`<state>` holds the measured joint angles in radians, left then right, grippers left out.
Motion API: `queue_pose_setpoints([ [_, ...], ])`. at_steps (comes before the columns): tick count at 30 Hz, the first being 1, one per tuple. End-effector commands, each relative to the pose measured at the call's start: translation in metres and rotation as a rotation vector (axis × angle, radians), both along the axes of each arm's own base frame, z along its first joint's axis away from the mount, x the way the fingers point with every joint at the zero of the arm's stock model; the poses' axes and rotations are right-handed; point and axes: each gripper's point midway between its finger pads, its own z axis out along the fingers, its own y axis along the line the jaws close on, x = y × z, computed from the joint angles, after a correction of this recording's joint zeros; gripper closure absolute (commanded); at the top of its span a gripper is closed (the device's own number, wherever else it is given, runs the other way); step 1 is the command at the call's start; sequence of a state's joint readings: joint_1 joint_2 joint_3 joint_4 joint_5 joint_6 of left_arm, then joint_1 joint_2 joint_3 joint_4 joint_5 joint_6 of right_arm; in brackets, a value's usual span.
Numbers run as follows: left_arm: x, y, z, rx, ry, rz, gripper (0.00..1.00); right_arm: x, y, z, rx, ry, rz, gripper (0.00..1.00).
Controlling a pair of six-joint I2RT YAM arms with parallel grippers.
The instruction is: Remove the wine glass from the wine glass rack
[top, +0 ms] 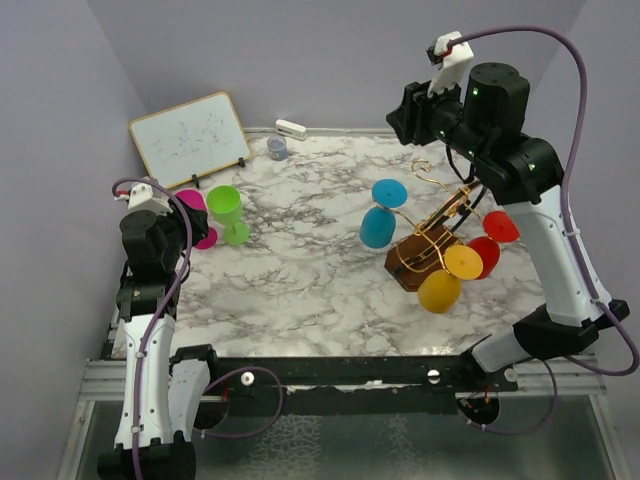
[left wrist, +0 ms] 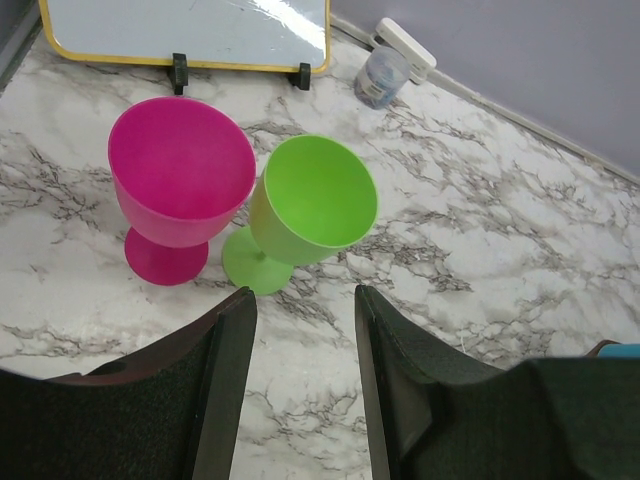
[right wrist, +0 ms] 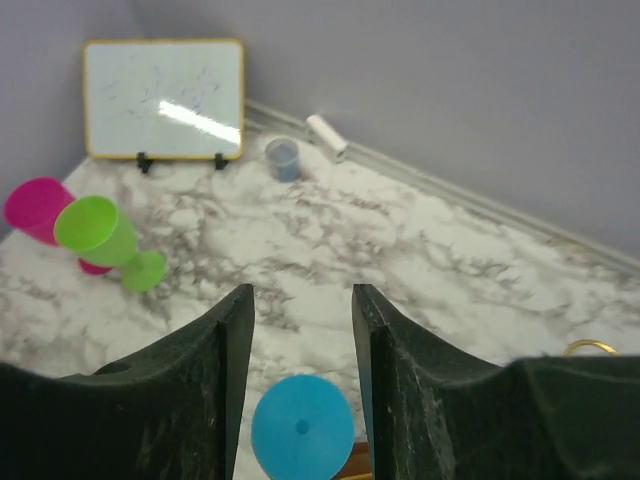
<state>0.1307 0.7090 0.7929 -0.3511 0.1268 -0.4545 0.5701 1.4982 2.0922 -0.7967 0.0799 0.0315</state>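
We see the left gripper [left wrist: 305, 300] and right gripper [right wrist: 300, 300] open, empty; yanking the blue glass [right wrist: 302, 428] at 10 o'clock of the rack [top: 420, 262] may drag it over.

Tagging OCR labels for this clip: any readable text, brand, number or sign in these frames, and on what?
No readable text in any view.
Whiteboard: faint scribbled marks, too pale and blurred to read as words.
Wine glasses, wine glass rack, small grey cup, white block behind it: no print visible.
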Motion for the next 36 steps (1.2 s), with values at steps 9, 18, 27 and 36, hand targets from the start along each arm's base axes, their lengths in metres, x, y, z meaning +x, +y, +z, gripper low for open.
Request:
queue_pose_setpoints([
  [9,0.000,-0.011,0.005,-0.018,-0.035,-0.053,0.53,-0.041,-0.025,-0.087,0.525,0.590,0.388,0.64],
  [18,0.002,-0.014,0.004,-0.031,-0.033,-0.071,0.53,-0.041,-0.042,-0.125,0.437,0.620,0.252,0.53],
  [27,0.003,-0.017,0.000,-0.043,-0.024,-0.084,0.53,-0.035,-0.052,-0.162,0.376,0.665,0.173,0.53],
  [36,0.003,-0.017,0.000,-0.042,-0.025,-0.083,0.53,-0.030,-0.049,-0.179,0.378,0.700,0.190,0.53],
])
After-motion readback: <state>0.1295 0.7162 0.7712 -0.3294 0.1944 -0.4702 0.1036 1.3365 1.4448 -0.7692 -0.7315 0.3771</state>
